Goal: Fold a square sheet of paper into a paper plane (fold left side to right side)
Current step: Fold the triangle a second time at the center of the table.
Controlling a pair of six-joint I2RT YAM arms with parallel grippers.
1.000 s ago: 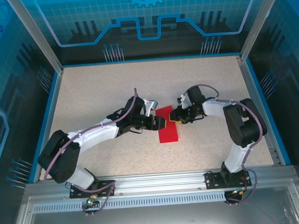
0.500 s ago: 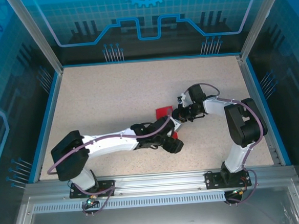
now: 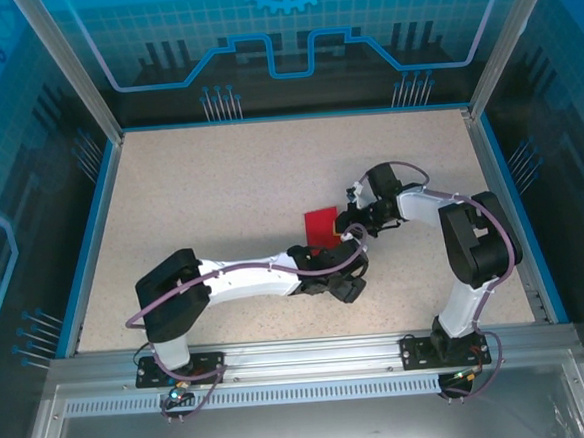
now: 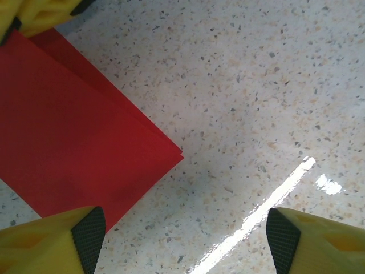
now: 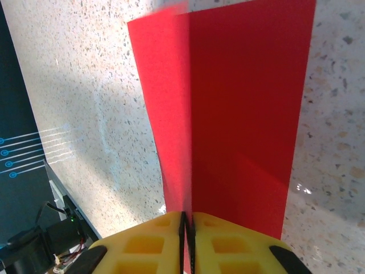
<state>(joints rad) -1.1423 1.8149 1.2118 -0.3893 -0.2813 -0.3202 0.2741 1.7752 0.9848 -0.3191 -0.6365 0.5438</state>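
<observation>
Right now the half-fold looks made but not yet creased, as far as I can judge. The sheet (image 3: pixel 321 227) lies doubled on the surface (image 3: pixel 199 185), a touch toward 3 o'clock from the middle in the top view. My right hand (image 5: pixel 187 220) is pressed together on the sheet's 3 o'clock edge, pinching both layers where the left side was brought over to meet the right. From that wrist I can see two layers of red. The upper one runs a little off the lower, and it seems to lift instead of lying flat (its far edge is blurred, so I won't swear to how much).

My left hand (image 4: pixel 185 238) is spread wide and holds nothing. It hangs just off the sheet's 5 o'clock corner, over bare surface. In its own view the sheet sits at 9 o'clock with a corner pointing toward 3 o'clock. Two edges show there, stepped slightly apart, so the layers are not quite matched.

The next move, I think, belongs to the left hand. It should come in over the sheet toward 9 o'clock, settle on the folded side and press the crease down along its length. The right hand should hold its pinch so the free edges don't slide. Before pressing, that small step between the layers wants nudging shut, or it will get creased in.
</observation>
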